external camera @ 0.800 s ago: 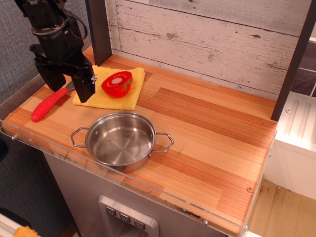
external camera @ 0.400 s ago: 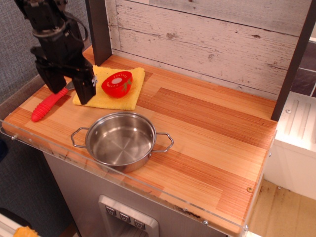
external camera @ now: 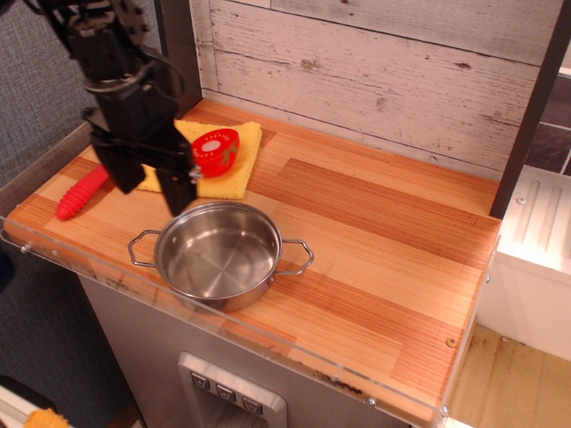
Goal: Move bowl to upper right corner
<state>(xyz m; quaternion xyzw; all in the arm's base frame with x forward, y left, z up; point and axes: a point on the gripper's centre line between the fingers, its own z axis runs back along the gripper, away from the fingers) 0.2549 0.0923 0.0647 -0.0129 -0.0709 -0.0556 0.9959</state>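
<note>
The bowl [external camera: 219,254] sits near the front edge of the tabletop [external camera: 384,241], toward the front left corner, upright and empty, with one wire handle pointing at the left edge and the other toward the middle. It is well apart from the upper right corner [external camera: 464,192], which lies against the back wall beside the dark post, so the carry is not yet begun. The strip of tabletop between bowl and corner holds nothing, which looks like an open path for a lift or a slide.

Behind the bowl, near the back left corner, a yellow cloth [external camera: 227,165] lies flat and carries a red half-tomato toy [external camera: 214,152]. A red handled utensil [external camera: 82,192] lies near the left edge. These are apart from the bowl and probably play no part.

The gripper [external camera: 152,183] hangs over the left part of the tabletop, just behind the bowl's back left rim. Its jaws stand apart, moderately wide, pointing down, and grip nothing. The nearer fingertip appears close to the rim, though contact cannot be told. That stance suggests a reach for the rim or the left handle.
</note>
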